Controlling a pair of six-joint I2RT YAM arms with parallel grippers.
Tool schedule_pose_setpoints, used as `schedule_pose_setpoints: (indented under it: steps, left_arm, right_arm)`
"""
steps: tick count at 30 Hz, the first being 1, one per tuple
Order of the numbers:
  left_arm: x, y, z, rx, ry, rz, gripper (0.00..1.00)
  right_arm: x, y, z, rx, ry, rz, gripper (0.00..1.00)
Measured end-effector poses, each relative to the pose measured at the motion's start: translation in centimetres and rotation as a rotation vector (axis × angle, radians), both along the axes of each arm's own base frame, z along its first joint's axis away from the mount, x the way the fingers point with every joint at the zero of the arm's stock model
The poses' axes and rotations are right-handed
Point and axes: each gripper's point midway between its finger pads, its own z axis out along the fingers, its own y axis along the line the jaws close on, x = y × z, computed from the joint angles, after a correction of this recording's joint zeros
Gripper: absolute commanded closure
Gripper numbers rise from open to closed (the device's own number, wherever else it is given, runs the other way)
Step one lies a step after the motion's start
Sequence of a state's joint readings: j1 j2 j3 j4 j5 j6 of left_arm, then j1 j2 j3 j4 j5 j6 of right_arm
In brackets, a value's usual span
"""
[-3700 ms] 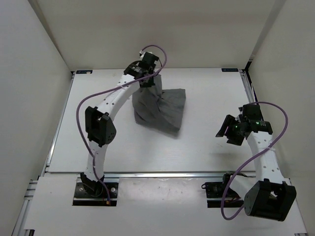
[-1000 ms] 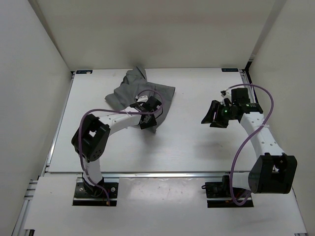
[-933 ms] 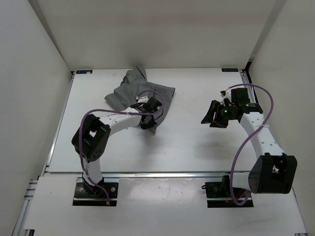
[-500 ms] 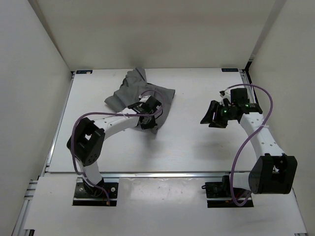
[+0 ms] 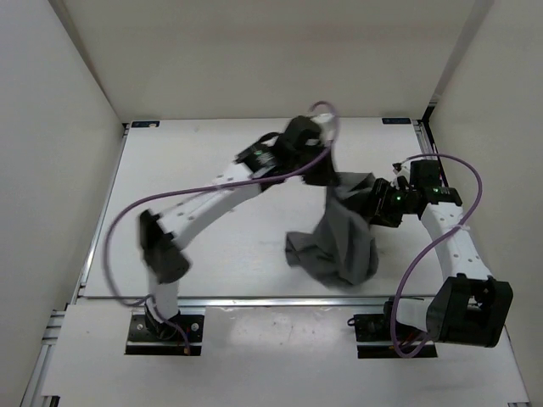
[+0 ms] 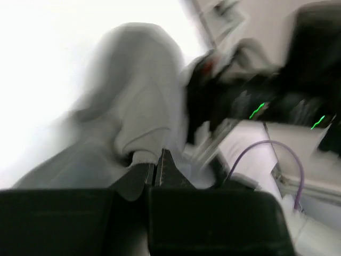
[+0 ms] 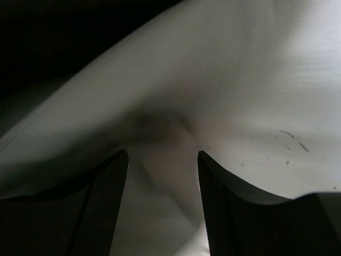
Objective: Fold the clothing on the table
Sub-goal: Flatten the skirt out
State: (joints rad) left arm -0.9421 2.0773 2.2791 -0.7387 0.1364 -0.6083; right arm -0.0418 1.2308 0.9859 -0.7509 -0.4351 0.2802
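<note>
Clothing (image 5: 335, 242) hangs up off the table (image 5: 229, 267), a grey drape around 4 o'clock from the middle, its lower folds heaped on the white top. Left gripper (image 6: 157, 169) is pinched tight on the top edge, at the cloth's 12 o'clock. Right gripper (image 7: 161, 156) sits at its 3 o'clock, jaws spread wide, fabric right in front of them

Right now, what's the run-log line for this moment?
left hand: shut on clothing | clothing: hanging bunched over table | right hand: open, at clothing
</note>
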Motion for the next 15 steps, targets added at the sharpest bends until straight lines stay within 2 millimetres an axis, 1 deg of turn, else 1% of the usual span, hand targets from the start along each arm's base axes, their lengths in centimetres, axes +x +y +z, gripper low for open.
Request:
schedule_pose_setpoints:
  steps: [1, 2, 3, 4, 5, 7, 8, 9, 10, 11, 12, 13, 15]
  left_arm:
    - [-0.7, 3.1, -0.7, 0.038, 0.022, 0.032, 1.0]
    - [-1.1, 6.6, -1.0, 0.054, 0.039, 0.077, 1.0]
    - [-0.9, 10.6, -1.6, 0.064, 0.053, 0.15, 1.0]
    - [-0.5, 14.7, -1.8, 0.072, 0.061, 0.23, 1.0]
    - [0.4, 19.0, -1.9, 0.077, 0.064, 0.333, 1.0]
    - [2.5, 27.0, -1.9, 0.08, 0.043, 0.551, 1.0]
    - [3.1, 30.0, -2.1, 0.091, 0.035, 0.638, 1.0]
    - [3.3, 32.3, -2.6, 0.105, 0.033, 0.706, 1.0]
    - [3.2, 33.8, -3.6, 0.122, 0.036, 0.746, 1.0]
    - [2.7, 34.4, -5.1, 0.149, 0.054, 0.76, 1.0]
    - [2.1, 34.7, -7.0, 0.185, 0.084, 0.758, 1.0]
    - [1.4, 34.7, -9.6, 0.234, 0.123, 0.748, 1.0]
    - [0.1, 34.6, -13.9, 0.327, 0.202, 0.723, 1.0]
  right_arm:
    - [-0.1, -0.1, -0.1, -0.001, 0.004, -0.004, 0.4]
    - [-0.2, -0.1, -0.4, -0.003, 0.01, -0.005, 0.39]
    - [-0.3, -0.1, -0.6, -0.003, 0.016, -0.006, 0.4]
    - [-0.5, -0.2, -0.8, -0.003, 0.024, -0.007, 0.4]
    - [-0.6, -0.2, -0.9, -0.003, 0.028, -0.007, 0.4]
    - [-0.6, -0.1, -1.0, -0.002, 0.03, -0.005, 0.4]
    - [-0.6, -0.1, -1.0, -0.002, 0.03, -0.005, 0.4]
    - [-0.5, -0.1, -1.0, -0.001, 0.03, -0.005, 0.39]
    - [-0.5, -0.1, -1.1, -0.001, 0.031, -0.005, 0.4]
    - [-0.4, -0.1, -1.1, 0.0, 0.03, -0.005, 0.4]
    - [-0.2, 0.0, -1.2, 0.005, 0.03, -0.005, 0.4]
    - [-0.1, 0.0, -1.2, 0.009, 0.03, -0.005, 0.4]
    - [0.0, 0.1, -1.3, 0.014, 0.034, -0.005, 0.39]
